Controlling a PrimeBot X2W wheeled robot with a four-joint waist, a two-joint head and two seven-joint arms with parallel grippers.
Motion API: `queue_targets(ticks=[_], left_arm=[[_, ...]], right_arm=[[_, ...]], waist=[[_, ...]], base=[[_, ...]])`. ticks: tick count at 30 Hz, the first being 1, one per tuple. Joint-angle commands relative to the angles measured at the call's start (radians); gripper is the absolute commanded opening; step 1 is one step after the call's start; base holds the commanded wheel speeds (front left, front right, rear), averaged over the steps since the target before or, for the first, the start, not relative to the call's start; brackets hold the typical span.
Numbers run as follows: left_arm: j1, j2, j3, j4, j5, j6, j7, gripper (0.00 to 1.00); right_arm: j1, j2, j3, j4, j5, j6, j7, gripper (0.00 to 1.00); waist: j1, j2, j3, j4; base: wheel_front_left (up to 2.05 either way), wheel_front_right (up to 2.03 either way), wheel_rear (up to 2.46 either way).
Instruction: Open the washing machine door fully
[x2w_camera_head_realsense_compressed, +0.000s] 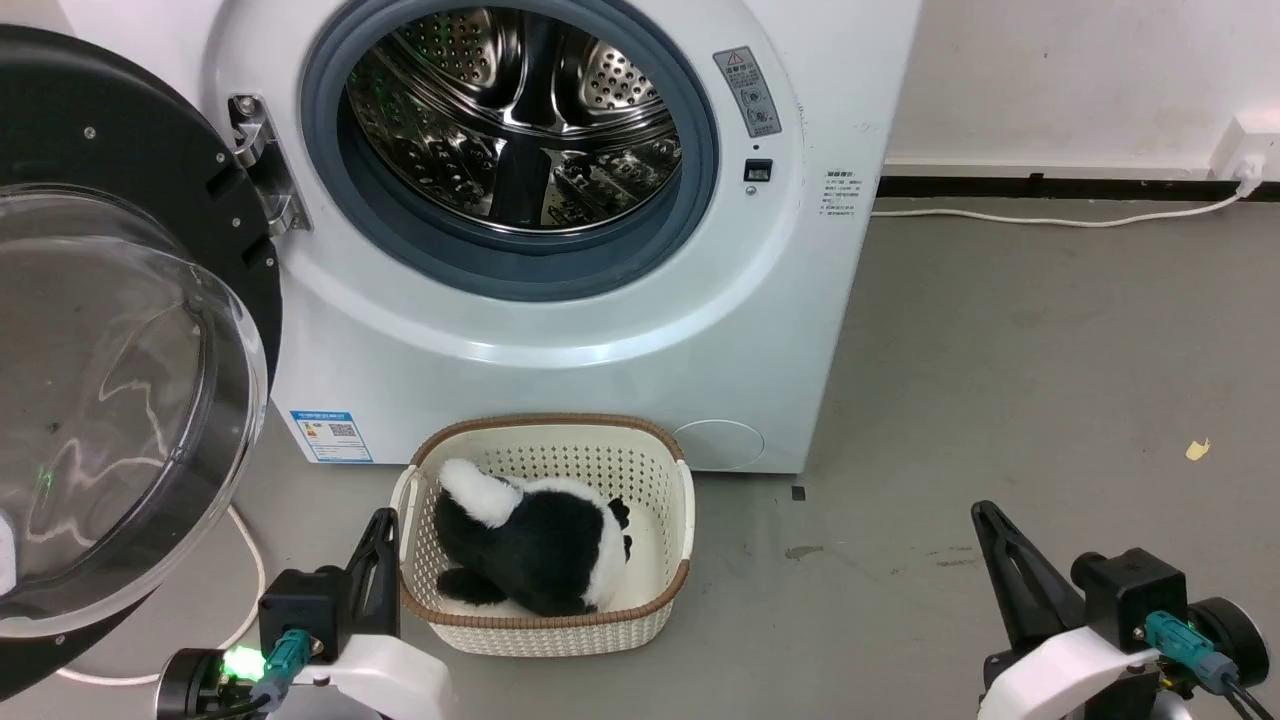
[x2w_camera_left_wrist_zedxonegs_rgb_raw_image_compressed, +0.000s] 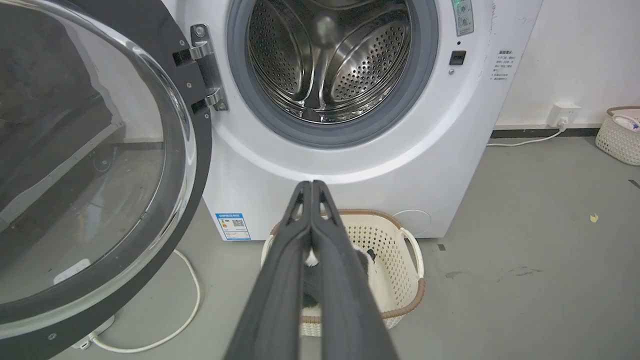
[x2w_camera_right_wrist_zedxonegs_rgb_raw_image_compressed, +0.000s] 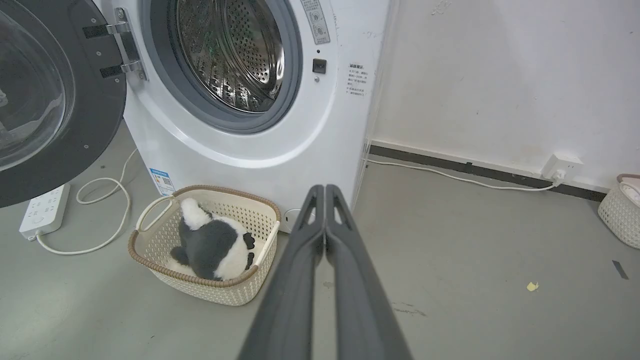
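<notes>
The white washing machine (x2w_camera_head_realsense_compressed: 600, 330) (x2w_camera_left_wrist_zedxonegs_rgb_raw_image_compressed: 425, 150) (x2w_camera_right_wrist_zedxonegs_rgb_raw_image_compressed: 320, 135) faces me with its steel drum (x2w_camera_head_realsense_compressed: 520, 110) exposed. Its glossy black door (x2w_camera_head_realsense_compressed: 130, 130) (x2w_camera_left_wrist_zedxonegs_rgb_raw_image_compressed: 195, 165) (x2w_camera_right_wrist_zedxonegs_rgb_raw_image_compressed: 95, 115) hangs swung wide to the left on its hinge (x2w_camera_head_realsense_compressed: 262, 160), the clear glass bowl (x2w_camera_head_realsense_compressed: 110, 400) bulging toward me. My left gripper (x2w_camera_head_realsense_compressed: 382, 520) (x2w_camera_left_wrist_zedxonegs_rgb_raw_image_compressed: 311, 184) is shut and empty, low beside the basket, apart from the door. My right gripper (x2w_camera_head_realsense_compressed: 982, 512) (x2w_camera_right_wrist_zedxonegs_rgb_raw_image_compressed: 324, 187) is shut and empty too, over the floor to the right of the washer.
A cream basket (x2w_camera_head_realsense_compressed: 660, 480) (x2w_camera_right_wrist_zedxonegs_rgb_raw_image_compressed: 150, 235) holding a black and white plush toy (x2w_camera_head_realsense_compressed: 540, 540) stands on the floor before the washer. A white power strip (x2w_camera_right_wrist_zedxonegs_rgb_raw_image_compressed: 45, 210) and cable (x2w_camera_head_realsense_compressed: 245, 560) lie under the door. Another basket (x2w_camera_right_wrist_zedxonegs_rgb_raw_image_compressed: 620, 210) stands far right by the wall socket (x2w_camera_right_wrist_zedxonegs_rgb_raw_image_compressed: 562, 167).
</notes>
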Motion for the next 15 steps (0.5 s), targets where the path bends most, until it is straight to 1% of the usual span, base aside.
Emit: queue_targets(ticks=[1, 15], left_arm=[[-0.015, 0.000, 0.002, -0.004, 0.009, -0.005, 0.000, 0.00], [-0.015, 0.000, 0.002, -0.004, 0.009, -0.005, 0.000, 0.00]], right_arm=[[-0.012, 0.005, 0.000, 0.003, -0.008, 0.001, 0.001, 0.00], [-0.012, 0.005, 0.000, 0.003, -0.008, 0.001, 0.001, 0.00]], waist=[[0.0001, 0.0000, 0.000, 0.000], [0.0001, 0.0000, 0.000, 0.000]], base=[[0.00, 0.00, 0.00], [0.00, 0.00, 0.00]])
